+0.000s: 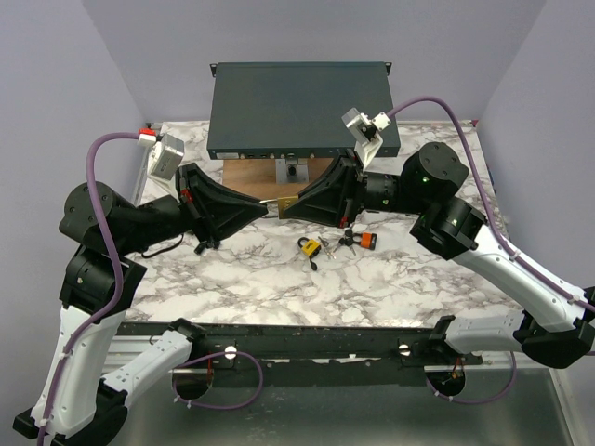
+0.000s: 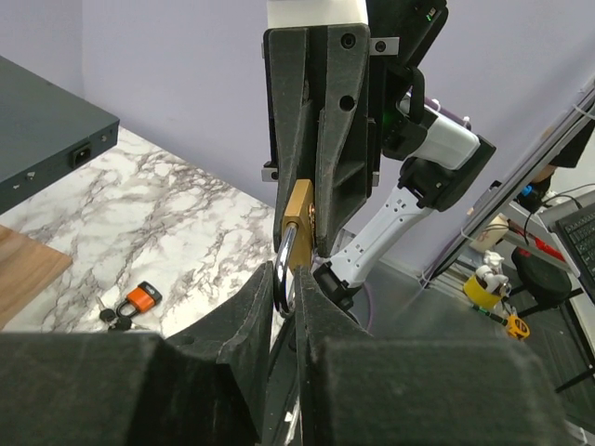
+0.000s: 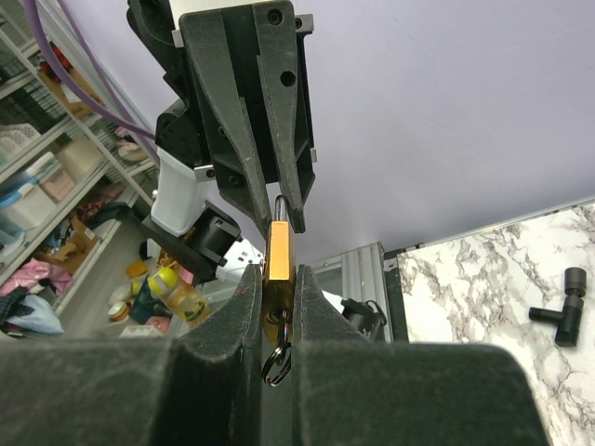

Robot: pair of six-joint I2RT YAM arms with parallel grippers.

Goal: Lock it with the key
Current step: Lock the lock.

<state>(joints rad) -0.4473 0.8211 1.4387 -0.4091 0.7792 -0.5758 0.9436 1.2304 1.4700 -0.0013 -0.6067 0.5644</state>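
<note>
Lying apart from left tool (image 2: 285, 283) and right tool (image 3: 276, 276), the key (image 1: 368, 241); both pinching brass padlock (image 2: 298, 221)

Midair, padlock (image 2: 299, 218) between left hand (image 2: 284, 293) and right hand (image 3: 277, 283); key (image 1: 369, 241) on table (image 1: 409, 279), right of second padlock (image 1: 310, 246).

We see the left gripper (image 2: 286, 295) and the right gripper (image 3: 277, 283) as matt black plastic with a grainy, slightly rough face. The brass padlock (image 2: 299, 221) has a smooth yellow-metal body with a dull shine, and its shackle (image 2: 282, 268) is polished silvery metal. The key (image 2: 143, 297) has a black plastic head. The table (image 1: 400, 279) is smooth and marble-patterned with a soft sheen. The far box (image 1: 297, 102) looks like matt dark metal, and the board (image 1: 249, 173) on its near side is plain brown wood.
</note>
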